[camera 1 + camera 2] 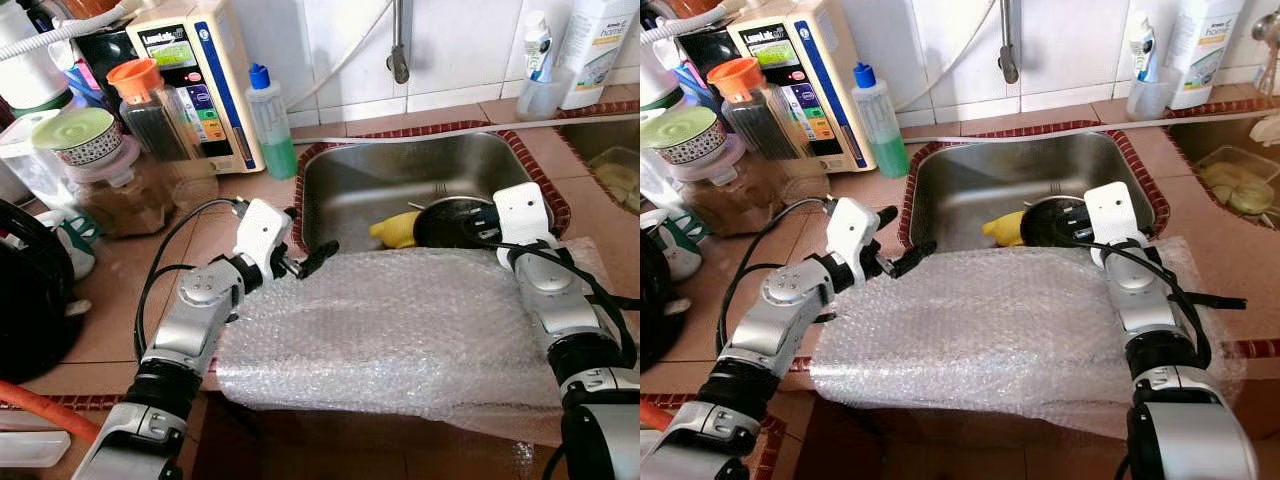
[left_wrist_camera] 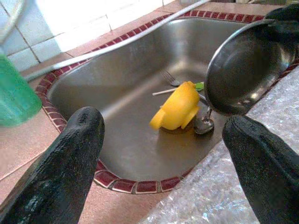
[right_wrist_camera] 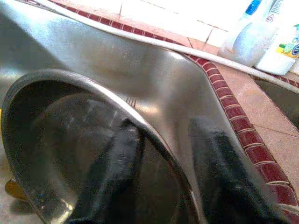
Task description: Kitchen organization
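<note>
A steel sink [image 1: 400,165] holds a yellow cup [image 1: 397,230] on its side, with a fork [image 2: 170,79] and a spoon [image 2: 204,123] beside it. My right gripper [image 3: 161,140] is open around the rim of a dark metal bowl [image 1: 450,222], one finger inside and one outside, the bowl leaning tilted in the sink's front right. My left gripper [image 1: 310,258] is open at the sink's front left corner, pointing toward the cup with nothing between its fingers [image 2: 84,140]. A sheet of bubble wrap [image 1: 400,330] covers the counter in front of the sink, under both arms.
A green soap bottle [image 1: 270,120], a water purifier [image 1: 200,75] and several jars [image 1: 150,110] crowd the counter at back left. A faucet [image 1: 400,45] hangs over the sink. White bottles [image 1: 590,45] and a second basin [image 1: 615,165] lie at right.
</note>
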Robot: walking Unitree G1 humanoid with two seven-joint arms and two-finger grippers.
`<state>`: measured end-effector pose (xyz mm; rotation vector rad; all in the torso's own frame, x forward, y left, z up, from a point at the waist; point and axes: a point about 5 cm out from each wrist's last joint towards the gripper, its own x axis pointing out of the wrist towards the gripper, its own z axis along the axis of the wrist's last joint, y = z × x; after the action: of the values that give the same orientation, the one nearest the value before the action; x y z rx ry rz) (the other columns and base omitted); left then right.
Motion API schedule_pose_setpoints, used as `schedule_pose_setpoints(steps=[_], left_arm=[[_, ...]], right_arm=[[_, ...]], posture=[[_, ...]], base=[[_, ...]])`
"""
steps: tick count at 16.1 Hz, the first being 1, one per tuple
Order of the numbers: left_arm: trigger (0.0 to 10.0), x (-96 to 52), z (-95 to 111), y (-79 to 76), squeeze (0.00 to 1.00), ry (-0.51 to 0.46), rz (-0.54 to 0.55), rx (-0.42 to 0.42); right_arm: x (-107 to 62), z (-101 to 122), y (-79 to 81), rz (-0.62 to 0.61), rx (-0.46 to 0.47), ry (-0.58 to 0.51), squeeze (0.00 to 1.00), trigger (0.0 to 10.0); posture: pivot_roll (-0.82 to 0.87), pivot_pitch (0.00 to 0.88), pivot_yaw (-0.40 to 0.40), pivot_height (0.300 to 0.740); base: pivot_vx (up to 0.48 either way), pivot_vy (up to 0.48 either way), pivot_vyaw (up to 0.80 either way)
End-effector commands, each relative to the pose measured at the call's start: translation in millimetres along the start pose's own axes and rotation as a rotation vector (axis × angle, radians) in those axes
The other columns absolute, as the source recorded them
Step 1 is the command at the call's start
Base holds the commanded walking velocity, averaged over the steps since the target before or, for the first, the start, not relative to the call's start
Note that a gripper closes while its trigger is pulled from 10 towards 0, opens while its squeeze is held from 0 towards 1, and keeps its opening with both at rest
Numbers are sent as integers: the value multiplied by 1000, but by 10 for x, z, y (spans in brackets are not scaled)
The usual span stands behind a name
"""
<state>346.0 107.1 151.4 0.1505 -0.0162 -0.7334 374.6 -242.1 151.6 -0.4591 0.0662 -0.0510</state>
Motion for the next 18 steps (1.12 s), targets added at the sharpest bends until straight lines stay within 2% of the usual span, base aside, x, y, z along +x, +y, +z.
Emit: schedule_pose_setpoints(steps=[1,4,6,10,11,12,13,14,18], left_arm=[[10000,-17,4,65,1000,6,25,10],[10000,-13,2,74,1000,6,29,12],[10000,-14,5,82,1000,5,33,12],[10000,-23,-4,82,1000,6,34,12],[10000,-24,-5,85,1000,7,33,12],[10000,-24,-7,84,1000,8,33,12],[10000,-25,-10,77,1000,10,29,14],[10000,-26,-12,75,1000,11,27,15],[10000,-19,-24,54,1000,19,16,15]], right_arm=[[-121,-381,158,41,14,158,1000,10000],[-116,-360,111,-11,40,147,1000,10000],[-92,-272,1,-74,87,97,1000,10000],[-76,-267,-60,-87,112,118,1000,10000],[-75,-314,-19,-54,162,169,1000,10000],[-80,-371,32,-28,267,225,1000,10000],[-87,-432,77,-17,512,295,1000,10000],[-88,-437,70,-21,544,298,1000,10000],[-104,-463,7,-54,447,310,1000,10000]], posture=[[-314,82,236,740],[-313,78,235,740],[-311,76,235,740],[-308,76,234,740],[-307,77,235,740],[-307,77,235,740],[-307,78,237,740],[-309,79,240,740],[-309,79,240,740]], base=[[0,0,0],[0,0,0],[0,0,0],[0,0,0],[0,0,0],[0,0,0],[0,0,0],[0,0,0],[0,0,0]])
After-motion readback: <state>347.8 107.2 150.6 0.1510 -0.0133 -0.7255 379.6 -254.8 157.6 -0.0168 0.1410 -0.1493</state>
